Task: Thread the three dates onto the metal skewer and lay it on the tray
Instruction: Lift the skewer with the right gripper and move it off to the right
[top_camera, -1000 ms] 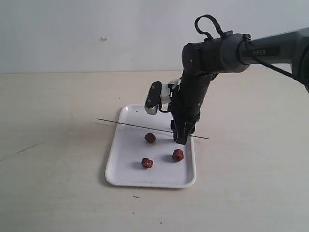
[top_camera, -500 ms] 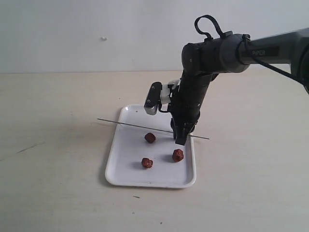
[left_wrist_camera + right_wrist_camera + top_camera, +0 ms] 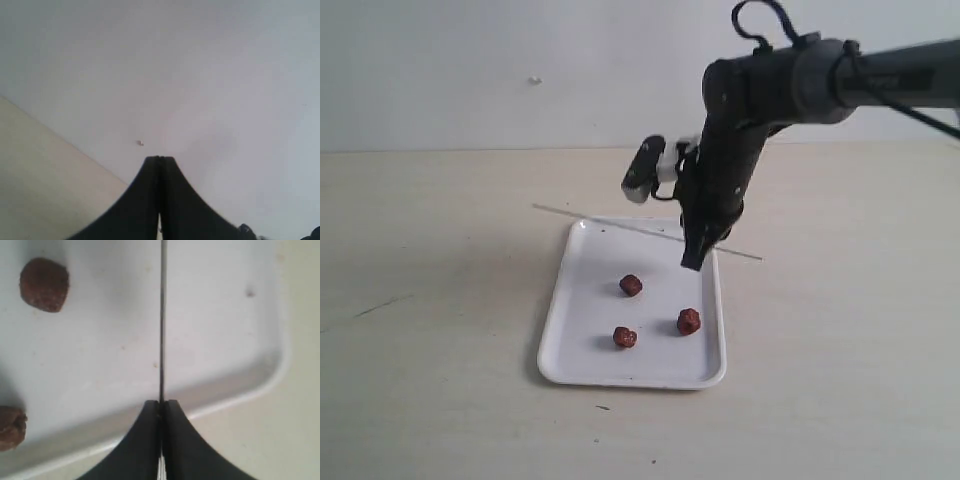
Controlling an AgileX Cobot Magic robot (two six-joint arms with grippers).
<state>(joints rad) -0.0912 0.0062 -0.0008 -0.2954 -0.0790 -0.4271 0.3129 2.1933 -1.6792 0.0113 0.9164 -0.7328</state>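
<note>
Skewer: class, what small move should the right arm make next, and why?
Probably keep lifting the skewer clear of the tray. The right tool is shut on the skewer, holding it roughly level above the tray. All three dates lie loose on the tray, none threaded.

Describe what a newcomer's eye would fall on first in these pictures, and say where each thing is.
The dark right gripper stands out first, shut on a thin metal skewer that it holds in the air over the white tray. Next come the three dates, lying loose and apart on the tray, none on the skewer yet.
</note>
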